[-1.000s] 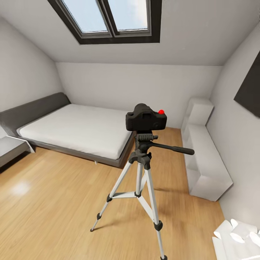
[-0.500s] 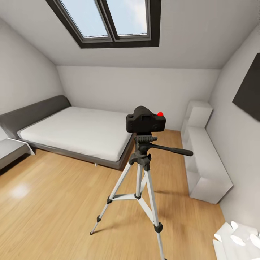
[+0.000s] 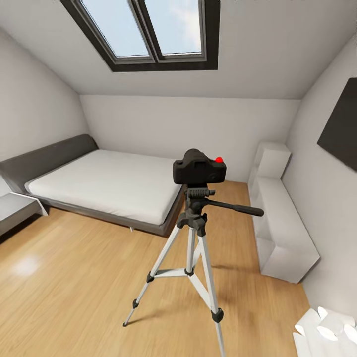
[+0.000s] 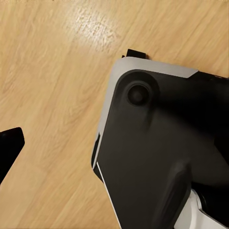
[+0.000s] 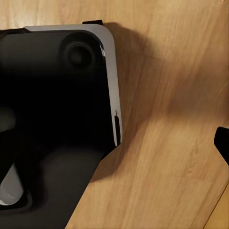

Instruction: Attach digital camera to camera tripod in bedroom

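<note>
In the head view, the digital camera, black with a red button on top, sits on the head of the camera tripod. The tripod stands upright on the light wood floor of the bedroom, its silver legs spread and its black pan handle pointing right. Nothing touches either of them. One dark fingertip of my left gripper shows over the floor in the left wrist view. A dark fingertip of my right gripper shows in the right wrist view. Each view shows both fingers.
A grey bed with a white mattress stands behind and left of the tripod. White shelving lines the right wall, with a dark panel above it. My black and grey base shows in the wrist views. A white object is in the lower right corner.
The whole picture has shifted as the head camera tilted up a little, showing more skylight. Camera and tripod have not moved.
</note>
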### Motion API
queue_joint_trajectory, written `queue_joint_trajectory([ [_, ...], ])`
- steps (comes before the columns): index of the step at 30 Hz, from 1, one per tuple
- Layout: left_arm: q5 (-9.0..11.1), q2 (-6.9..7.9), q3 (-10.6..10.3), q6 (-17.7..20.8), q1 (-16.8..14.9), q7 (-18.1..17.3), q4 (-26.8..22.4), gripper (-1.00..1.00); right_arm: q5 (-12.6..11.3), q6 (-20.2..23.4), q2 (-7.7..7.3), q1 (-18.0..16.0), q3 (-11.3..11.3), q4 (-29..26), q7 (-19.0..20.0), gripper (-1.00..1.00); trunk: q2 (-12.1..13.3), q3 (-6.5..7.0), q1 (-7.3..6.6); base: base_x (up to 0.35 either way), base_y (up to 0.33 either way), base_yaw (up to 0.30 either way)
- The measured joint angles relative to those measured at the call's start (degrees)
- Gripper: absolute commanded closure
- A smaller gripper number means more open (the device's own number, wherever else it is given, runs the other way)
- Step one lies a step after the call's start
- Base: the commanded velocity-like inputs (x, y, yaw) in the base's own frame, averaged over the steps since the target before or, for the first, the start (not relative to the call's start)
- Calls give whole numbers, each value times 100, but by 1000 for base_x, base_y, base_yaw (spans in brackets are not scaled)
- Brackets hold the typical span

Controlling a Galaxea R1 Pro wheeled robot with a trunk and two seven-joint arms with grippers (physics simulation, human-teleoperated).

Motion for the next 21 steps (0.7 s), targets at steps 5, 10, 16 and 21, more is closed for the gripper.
queue_joint_trajectory([
  [5, 0, 0, 0, 0, 0, 0, 0, -100, 1, 0, 4, 0, 0, 0, 0, -100, 0, 40, 0, 0, 0, 0],
  [10, 0, 0, 0, 0, 0, 0, 0, -100, 1, 0, 6, 0, 0, 0, 0, -100, 0, 79, 0, 0, 0, 0],
  [16, 0, 0, 0, 0, 0, 0, 0, -100, 1, 0, 7, 0, 0, 0, 0, -100, 0, 127, 0, 0, 0, 0],
  [21, 0, -1, 0, 0, 0, 0, 0, -100, 1, 1, 7, 0, 0, 0, 0, -100, 0, 167, 0, 0, 0, 0],
])
